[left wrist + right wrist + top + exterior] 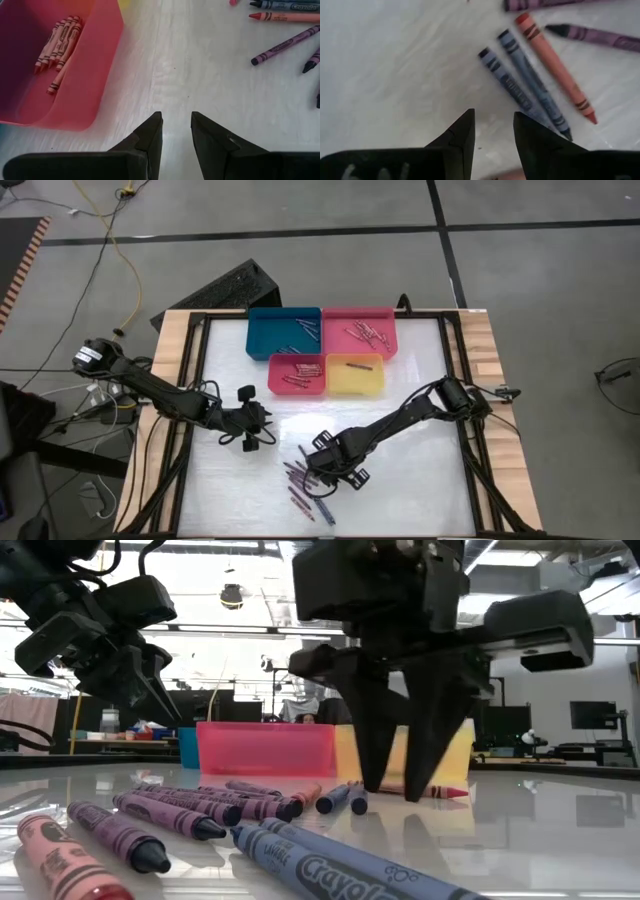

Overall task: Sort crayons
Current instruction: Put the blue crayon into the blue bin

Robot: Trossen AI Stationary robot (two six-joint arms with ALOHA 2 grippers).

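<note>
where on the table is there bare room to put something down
Bare tabletop right of the yellow tray, and more left of the red tray. Crowded: the loose crayons by the right gripper, open; left gripper, open, beside them.

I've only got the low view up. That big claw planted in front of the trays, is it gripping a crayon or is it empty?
Observer: Empty. Its own wrist view shows the right claw open over bare table, with two blue crayons lying just beyond its fingers.
Operator: And the other claw, up on my left?
Observer: The left claw is open too and holds nothing. It is pointed at the table beside the red tray.
Operator: Anything in the yellow tray? I can't see into it.
Observer: From above, the yellow tray holds one crayon.
</note>
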